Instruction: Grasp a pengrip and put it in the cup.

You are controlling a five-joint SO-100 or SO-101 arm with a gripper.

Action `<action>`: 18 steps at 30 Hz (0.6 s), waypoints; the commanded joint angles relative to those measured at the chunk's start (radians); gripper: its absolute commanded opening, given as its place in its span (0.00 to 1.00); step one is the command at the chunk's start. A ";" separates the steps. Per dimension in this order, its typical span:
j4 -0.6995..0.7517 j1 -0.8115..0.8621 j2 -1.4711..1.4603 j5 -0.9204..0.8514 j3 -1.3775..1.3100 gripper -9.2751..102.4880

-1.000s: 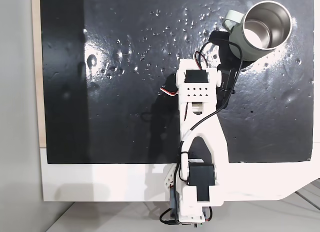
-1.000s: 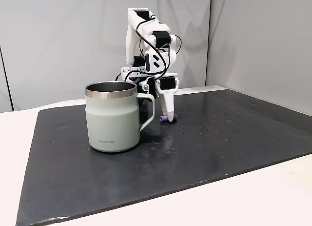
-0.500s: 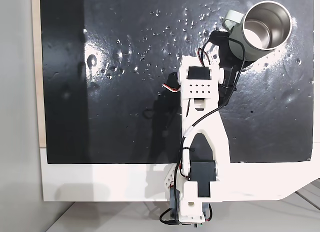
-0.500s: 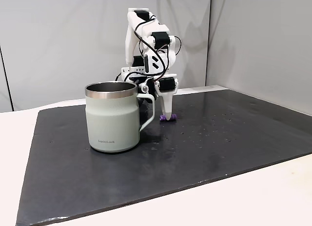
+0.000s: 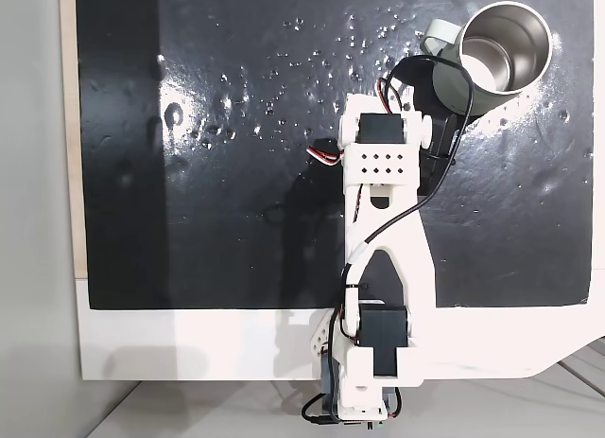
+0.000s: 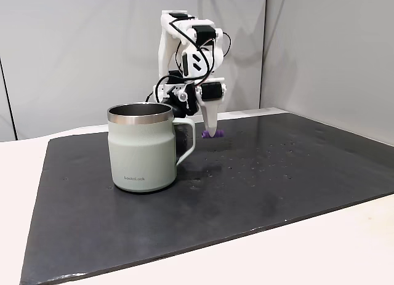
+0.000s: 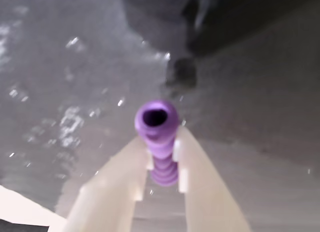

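Note:
The pengrip (image 7: 158,123), a small purple ribbed tube, is pinched between my gripper's (image 7: 161,159) two pale fingers (image 7: 112,192) in the wrist view, its open end towards the camera. In a fixed view from the side, my gripper (image 6: 212,130) holds the pengrip (image 6: 211,135) a little above the black mat, just right of and behind the cup (image 6: 143,148). That cup is a sage-green mug with a steel rim, upright, its handle facing the gripper. From above, the cup (image 5: 492,64) stands at the mat's top right with the arm (image 5: 380,164) just below-left of it.
The black mat (image 6: 289,174) covers most of the white table and is dotted with shiny specks. The arm's base (image 5: 364,362) sits at the table's near edge. Grey wall panels stand behind the arm in a fixed view.
The gripper has risen off the mat with the pengrip in its fingers. Seen from above, the arm's head has risen towards the camera.

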 commanded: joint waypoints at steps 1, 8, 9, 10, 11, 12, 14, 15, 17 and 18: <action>0.109 -0.026 0.097 0.017 -0.130 0.09; 0.265 -0.046 0.187 0.015 -0.258 0.09; 0.287 -0.046 0.196 0.015 -0.281 0.09; 0.308 -0.046 0.204 0.015 -0.304 0.09; 0.330 -0.046 0.212 0.015 -0.330 0.09; 0.351 -0.046 0.219 0.015 -0.357 0.09; 0.396 -0.048 0.229 0.023 -0.416 0.09; 0.420 -0.048 0.232 0.029 -0.449 0.09; 0.474 -0.054 0.232 0.043 -0.525 0.09; 0.491 -0.055 0.235 0.049 -0.554 0.09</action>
